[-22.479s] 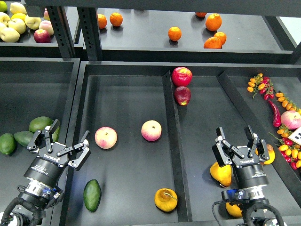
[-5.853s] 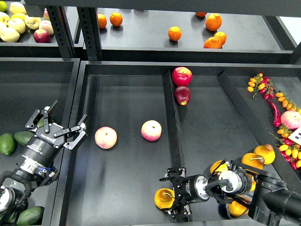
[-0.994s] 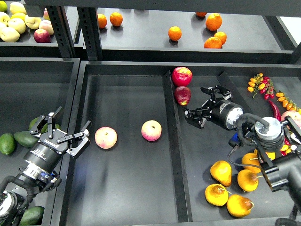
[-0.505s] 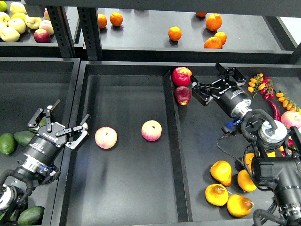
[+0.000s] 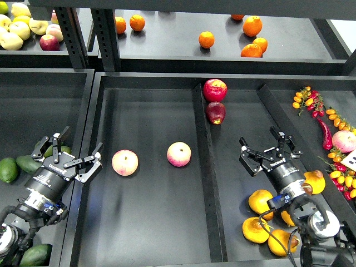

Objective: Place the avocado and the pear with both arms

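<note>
- Left tool [image 5: 67, 156] open and empty, fingers spread, hovering over the wall between the left bin and the middle bin; right tool [image 5: 271, 155] likewise open and empty, above the right bin.
- Avocado [image 5: 36, 254] lying at the near end of the left bin, by its right wall, partly cut off by the frame edge and the left arm; three more green avocados [image 5: 28, 163] near the left tool, so which one belongs to the task cannot be told.
- Pear [image 5: 255, 231] resting in a cluster of golden pears [image 5: 260, 201] at the near end of the right bin, just below the right tool; some touching each other.
- Likely handling, avocado: fairly dense, smooth skin, prone to rolling; best taken across the narrow middle, fingers square to the long axis.
- Likely handling, pear: firm but bruisable, waxy and slippery; best held across the wide belly, away from the stem, with light pressure.
- Outward: two pink-yellow peaches [image 5: 125, 162] in the middle bin [image 5: 150, 233], two red apples [image 5: 214, 90] by the divider, oranges [image 5: 206, 39] on the upper shelf.
</note>
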